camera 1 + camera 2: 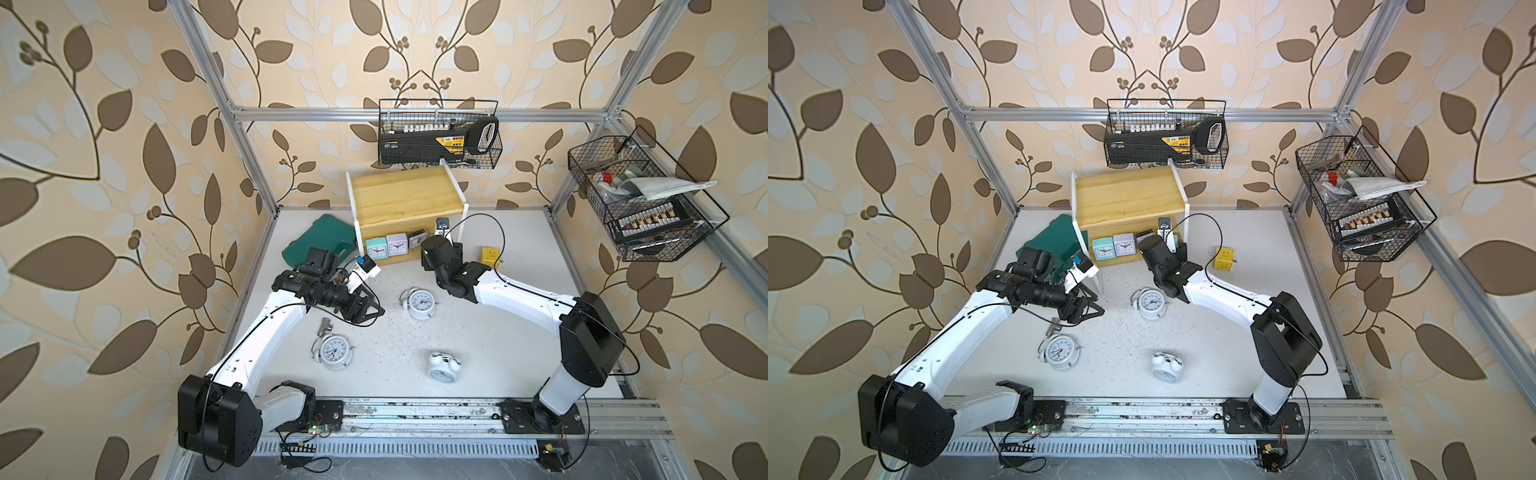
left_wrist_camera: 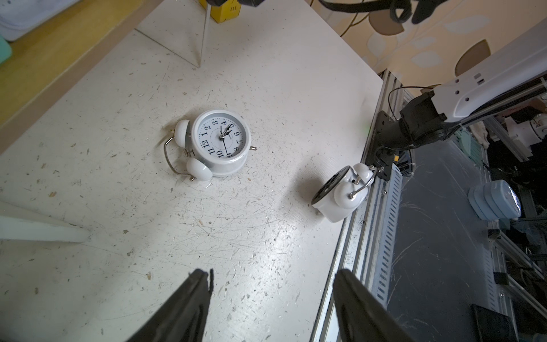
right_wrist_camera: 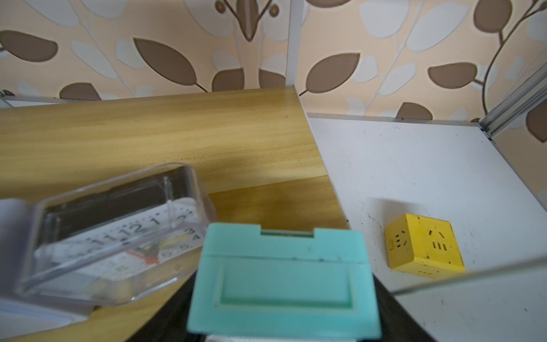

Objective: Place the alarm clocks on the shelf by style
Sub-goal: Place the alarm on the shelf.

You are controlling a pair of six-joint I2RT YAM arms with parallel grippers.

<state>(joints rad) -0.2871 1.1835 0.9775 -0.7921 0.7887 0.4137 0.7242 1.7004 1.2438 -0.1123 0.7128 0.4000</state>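
At the shelf front, right gripper perhaps clasps a mint clock.

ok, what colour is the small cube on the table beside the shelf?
The cube is yellow with dark slots; clearest in the right wrist view.

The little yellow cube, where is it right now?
In a top view the yellow cube sits on the white table, just right of the shelf, level with its lower board.

Leaf-patterned wallpaper, scuffed white tabletop
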